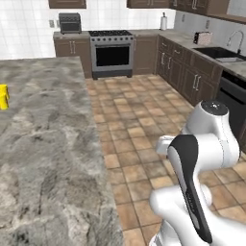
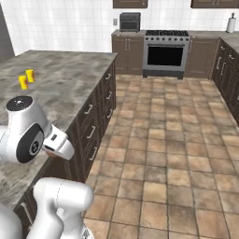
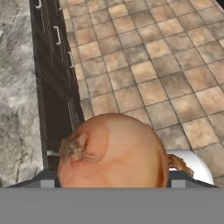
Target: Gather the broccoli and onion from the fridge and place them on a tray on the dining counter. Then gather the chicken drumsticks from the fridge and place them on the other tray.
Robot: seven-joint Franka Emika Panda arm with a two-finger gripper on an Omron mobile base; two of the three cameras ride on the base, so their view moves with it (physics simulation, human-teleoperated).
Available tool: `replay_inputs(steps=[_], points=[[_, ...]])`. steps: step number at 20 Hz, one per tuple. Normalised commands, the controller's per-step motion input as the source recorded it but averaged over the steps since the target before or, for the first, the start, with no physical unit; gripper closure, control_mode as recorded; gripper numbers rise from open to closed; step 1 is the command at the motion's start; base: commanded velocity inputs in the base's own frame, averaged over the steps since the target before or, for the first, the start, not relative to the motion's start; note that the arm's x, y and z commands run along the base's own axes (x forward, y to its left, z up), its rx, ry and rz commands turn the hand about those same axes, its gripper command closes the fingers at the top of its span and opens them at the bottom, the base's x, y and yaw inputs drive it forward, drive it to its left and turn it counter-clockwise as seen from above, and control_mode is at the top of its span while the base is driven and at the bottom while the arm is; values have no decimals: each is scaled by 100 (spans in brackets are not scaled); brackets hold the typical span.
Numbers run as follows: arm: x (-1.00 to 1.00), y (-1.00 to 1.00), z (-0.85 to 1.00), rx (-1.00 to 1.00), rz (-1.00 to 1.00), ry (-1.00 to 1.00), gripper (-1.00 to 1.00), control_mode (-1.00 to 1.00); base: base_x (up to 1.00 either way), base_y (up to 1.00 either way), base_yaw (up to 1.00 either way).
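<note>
The onion (image 3: 113, 148), a smooth orange-brown ball with a papery root end, sits right between my fingertips in the hand view. My gripper (image 3: 113, 181) is shut on it, jaws wide around it. From the right base view, the gripper (image 2: 57, 144) hangs by the edge of a grey marbled stone counter (image 2: 60, 79), above its dark drawers (image 2: 93, 126). I cannot tell whether this is the dining counter. The broccoli, drumsticks, trays and fridge are out of view.
Two small yellow items (image 2: 26, 78) stand on the counter, one of which is also in the left base view (image 1: 4, 96). Open tiled floor (image 2: 163, 154) stretches to a stove (image 2: 165, 53) on the far wall. Cabinets and a sink (image 1: 218, 53) run along the right.
</note>
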Motion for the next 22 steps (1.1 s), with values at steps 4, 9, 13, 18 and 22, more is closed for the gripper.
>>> replay_inputs(steps=[4, 9, 13, 18, 22], points=[[0, 0, 0, 0, 0, 0, 100, 100, -93, -61, 0], [0, 0, 0, 0, 0, 0, 100, 100, -86, -80, 0], [0, 0, 0, 0, 0, 0, 100, 100, -100, 3, 11], [0, 0, 0, 0, 0, 0, 100, 100, -60, 6, 65], [0, 0, 0, 0, 0, 0, 100, 100, -64, 0, 61]])
